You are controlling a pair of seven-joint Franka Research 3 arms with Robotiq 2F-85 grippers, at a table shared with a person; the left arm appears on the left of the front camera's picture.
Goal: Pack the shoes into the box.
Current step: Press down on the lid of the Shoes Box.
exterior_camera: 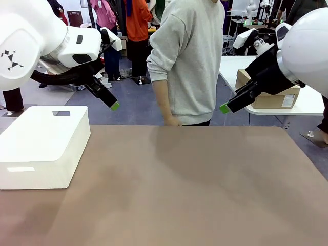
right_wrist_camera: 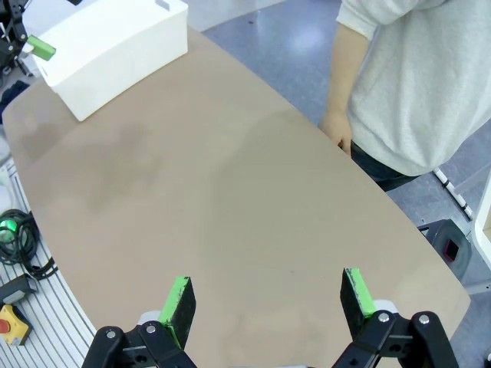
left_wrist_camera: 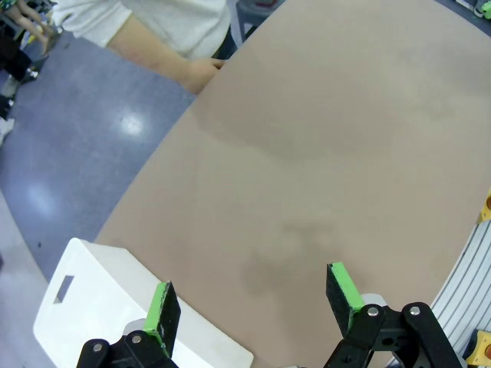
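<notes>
The box is in view, but no shoes are seen on the table. My left gripper (exterior_camera: 114,105) hangs high over the table's far left, above the back of a white plastic box (exterior_camera: 41,143). In the left wrist view its green-padded fingers (left_wrist_camera: 163,307) stand wide apart with nothing between them, so the left gripper (left_wrist_camera: 253,299) is open. My right gripper (exterior_camera: 224,108) hovers above the far right of the table. In the right wrist view the right gripper (right_wrist_camera: 268,297) is also open and empty over bare tabletop.
The brown table (exterior_camera: 195,184) carries the rounded white plastic box (right_wrist_camera: 115,46) at its left edge. A person in a grey sweatshirt stands at the far side, one hand (exterior_camera: 171,121) at the table's edge. A brown carton (exterior_camera: 266,97) sits on another table behind.
</notes>
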